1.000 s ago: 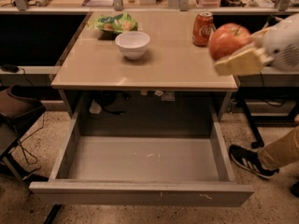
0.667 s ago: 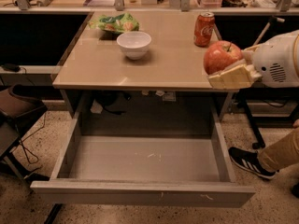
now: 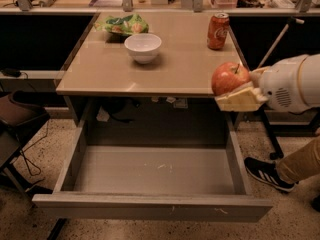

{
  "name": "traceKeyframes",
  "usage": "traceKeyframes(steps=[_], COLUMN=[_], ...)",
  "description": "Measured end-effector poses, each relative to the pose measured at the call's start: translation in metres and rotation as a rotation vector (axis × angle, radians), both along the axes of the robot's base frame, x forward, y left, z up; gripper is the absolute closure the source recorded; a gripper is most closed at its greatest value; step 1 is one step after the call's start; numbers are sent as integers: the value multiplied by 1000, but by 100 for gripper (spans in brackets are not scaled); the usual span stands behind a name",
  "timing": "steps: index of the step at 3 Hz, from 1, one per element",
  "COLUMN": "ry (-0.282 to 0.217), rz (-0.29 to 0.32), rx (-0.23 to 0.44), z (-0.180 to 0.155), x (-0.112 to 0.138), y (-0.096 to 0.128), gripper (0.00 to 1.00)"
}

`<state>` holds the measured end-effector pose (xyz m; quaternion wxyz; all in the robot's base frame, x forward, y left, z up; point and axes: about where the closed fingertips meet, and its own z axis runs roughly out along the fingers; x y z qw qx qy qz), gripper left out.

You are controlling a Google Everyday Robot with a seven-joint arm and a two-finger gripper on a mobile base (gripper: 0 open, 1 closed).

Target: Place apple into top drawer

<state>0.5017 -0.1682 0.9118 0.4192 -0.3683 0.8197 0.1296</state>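
Observation:
The apple (image 3: 229,77) is round, red-orange with a yellowish patch. My gripper (image 3: 239,89) comes in from the right and is shut on it, one pale finger (image 3: 241,99) showing beneath it. It holds the apple in the air at the table's front right edge, above the right rear corner of the top drawer (image 3: 155,171). The drawer is pulled fully out; its grey floor is bare and its scuffed front panel (image 3: 150,207) faces the camera.
On the tan tabletop (image 3: 100,69) stand a white bowl (image 3: 143,47), a red soda can (image 3: 218,31) and a green chip bag (image 3: 121,24). A person's leg and black shoe (image 3: 267,174) are on the floor at the right. A dark chair (image 3: 20,129) stands at the left.
My gripper has carried the apple down and toward the camera, from beside the soda can to the table's front right edge over the drawer's corner.

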Motion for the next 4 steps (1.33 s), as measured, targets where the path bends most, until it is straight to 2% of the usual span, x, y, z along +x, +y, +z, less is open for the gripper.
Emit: traceKeyframes(steps=[1, 2, 3, 4], ry=[55, 186, 220, 193], rz=[-6, 11, 19, 19], rx=[52, 95, 90, 60], z=[-72, -156, -173, -175], x=[-19, -53, -66, -54], y=[23, 53, 57, 66], gripper=[100, 100, 100, 100])
